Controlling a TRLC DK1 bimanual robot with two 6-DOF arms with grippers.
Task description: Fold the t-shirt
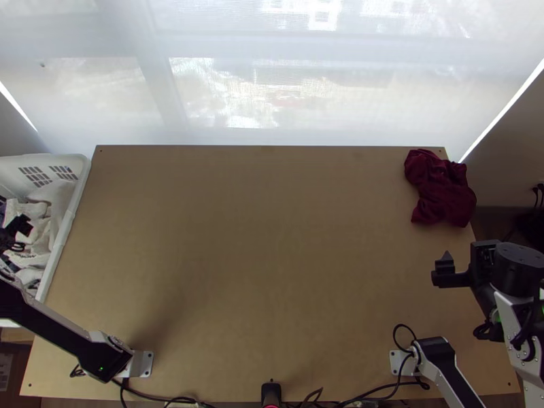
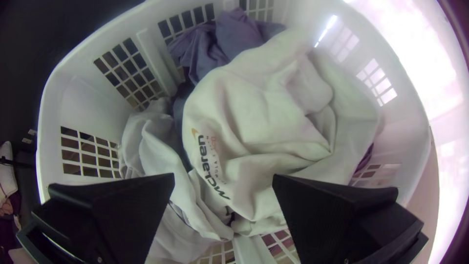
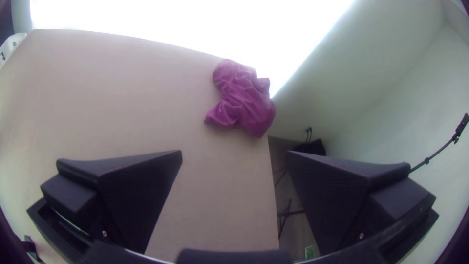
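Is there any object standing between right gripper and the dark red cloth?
Nothing visible stands between the open right gripper and the dark red cloth, which lies bunched at the table's far right corner.

Upper right of the top view: one cloth, deep wine red, unpatterned. Centre: table, plain tan-brown. Left edge: basket, white, walls in a grid pattern. Centre of the left wrist view: garment, cream, with black lettering and an orange mark. Upper middle: bundled fabric, dusty violet.
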